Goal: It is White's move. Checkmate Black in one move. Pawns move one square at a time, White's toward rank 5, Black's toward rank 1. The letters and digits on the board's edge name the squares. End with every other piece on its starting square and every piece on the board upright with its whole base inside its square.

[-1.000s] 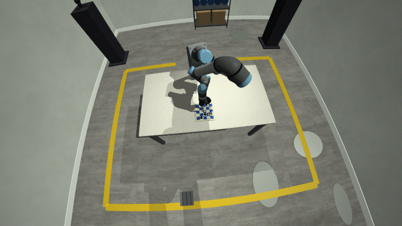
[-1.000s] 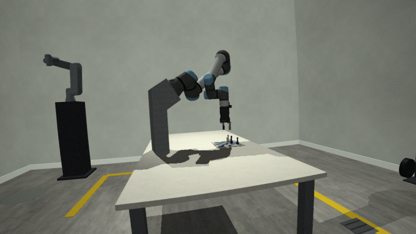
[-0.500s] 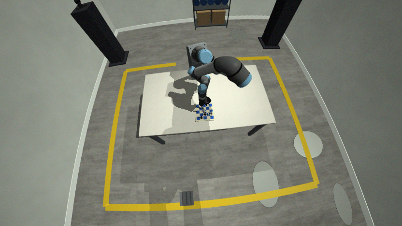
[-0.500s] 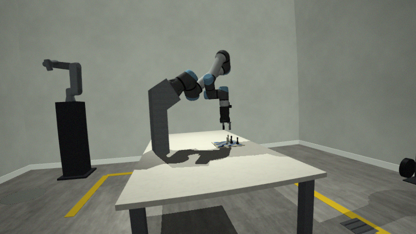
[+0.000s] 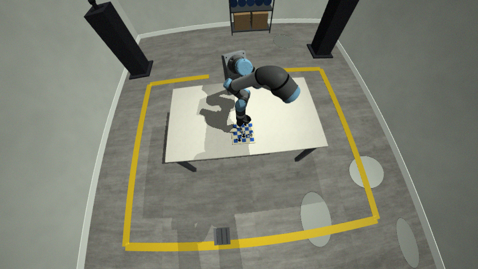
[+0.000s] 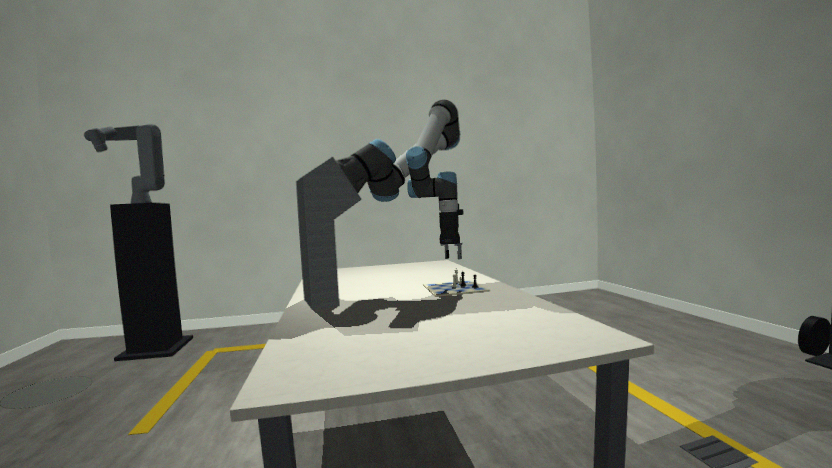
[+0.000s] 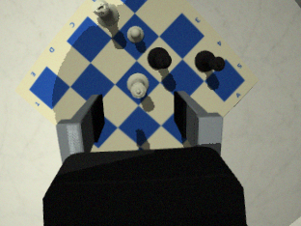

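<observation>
A small blue and cream chessboard (image 7: 138,59) lies on the white table; it also shows in the top view (image 5: 243,133) and the exterior view (image 6: 455,287). In the wrist view three white pieces stand on it: one at the far left (image 7: 107,13), one on a blue square (image 7: 135,34), and one on a blue square near the middle (image 7: 138,84). Black pieces stand to the right: one (image 7: 158,59) near the middle and one farther right (image 7: 210,62). My gripper (image 7: 138,107) is open and empty, well above the board's near side, as the exterior view (image 6: 452,251) shows.
The board sits near the table's middle, partly in the arm's shadow. Around the table are black pillars (image 5: 116,38), a shelf with boxes (image 5: 251,16) and a second arm on a pedestal (image 6: 142,232), all far from the board.
</observation>
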Controlling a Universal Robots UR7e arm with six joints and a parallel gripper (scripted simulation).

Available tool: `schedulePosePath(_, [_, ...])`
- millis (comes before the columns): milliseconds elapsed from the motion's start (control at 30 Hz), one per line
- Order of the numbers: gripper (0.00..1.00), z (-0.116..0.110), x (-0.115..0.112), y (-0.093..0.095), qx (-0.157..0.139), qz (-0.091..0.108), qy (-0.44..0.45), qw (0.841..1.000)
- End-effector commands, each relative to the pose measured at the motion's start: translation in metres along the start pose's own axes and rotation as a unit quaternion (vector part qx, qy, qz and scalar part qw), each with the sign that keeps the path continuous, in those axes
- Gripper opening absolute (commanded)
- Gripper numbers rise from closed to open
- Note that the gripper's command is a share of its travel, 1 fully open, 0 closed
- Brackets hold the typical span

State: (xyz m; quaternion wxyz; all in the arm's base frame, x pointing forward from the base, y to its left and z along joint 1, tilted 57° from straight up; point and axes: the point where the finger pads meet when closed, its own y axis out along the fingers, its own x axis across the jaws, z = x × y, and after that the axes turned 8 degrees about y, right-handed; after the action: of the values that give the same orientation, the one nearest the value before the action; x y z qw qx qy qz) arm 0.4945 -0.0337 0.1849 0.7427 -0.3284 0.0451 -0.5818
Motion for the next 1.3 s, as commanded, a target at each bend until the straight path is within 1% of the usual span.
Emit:
schedulePosePath(0, [1.00,0.000,0.000,-0.004,0.000,0.000,0.000,1.000])
schedulePosePath(333, [1.00,0.000,0.000,-0.021,0.000,0.000,0.000,1.000])
schedulePosePath(400, [1.00,0.000,0.000,-0.021,0.000,0.000,0.000,1.000])
schedulePosePath(900, [1.00,0.000,0.000,-0.048,0.000,0.000,0.000,1.000])
schedulePosePath(1267, [1.00,0.000,0.000,-0.058,0.000,0.000,0.000,1.000])
